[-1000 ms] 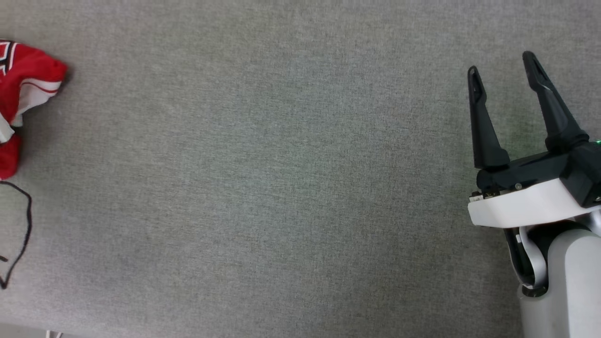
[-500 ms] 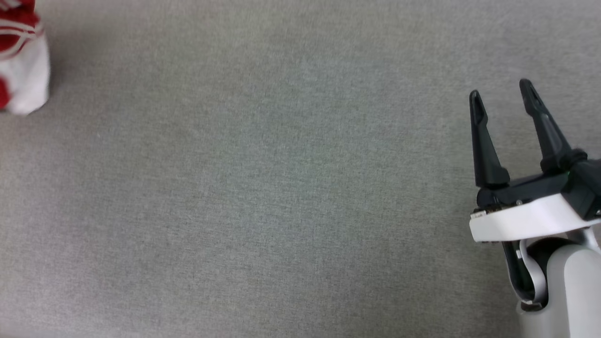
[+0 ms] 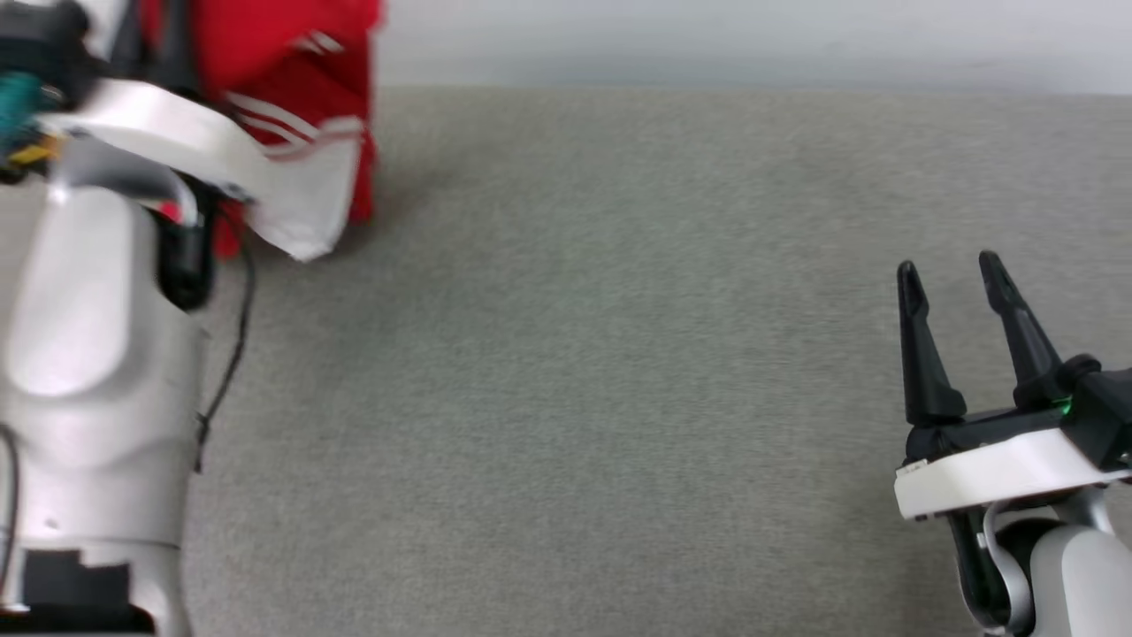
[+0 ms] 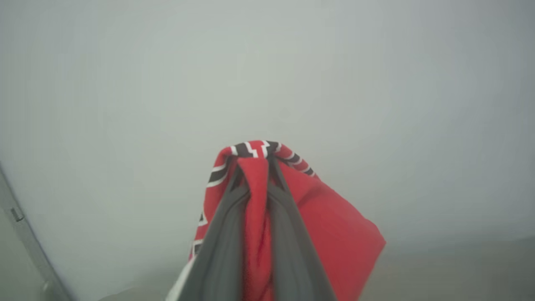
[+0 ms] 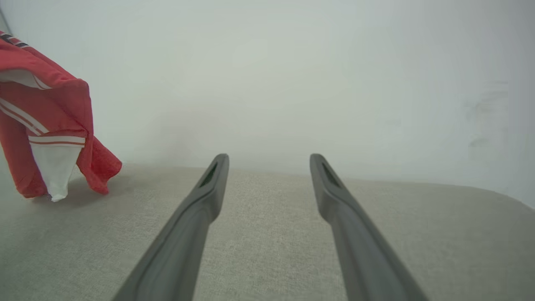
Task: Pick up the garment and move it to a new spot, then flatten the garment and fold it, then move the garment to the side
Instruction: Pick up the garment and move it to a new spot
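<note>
The garment (image 3: 283,71) is red with a white sleeve and red-and-white striped trim, and it hangs bunched at the upper left of the head view. In the left wrist view my left gripper (image 4: 256,167) is shut on a fold of the garment (image 4: 334,234), with black-and-white lettering draped over the fingertips. From the right wrist view the garment (image 5: 46,108) dangles at the far left, its lowest ends at or just above the grey surface. My right gripper (image 3: 948,265) stands open and empty at the lower right, far from the cloth, with its fingers (image 5: 200,209) spread.
A grey fabric-covered surface (image 3: 566,398) spreads under both arms. A pale wall (image 3: 707,40) closes off its far edge. My pale left forearm (image 3: 88,354) fills the left side of the head view, and a black cable (image 3: 232,354) runs along it.
The head camera has shifted, bringing the back wall and my left arm into the picture. The garment, at the left edge before, now hangs lifted from my left gripper. The right gripper stays open.
</note>
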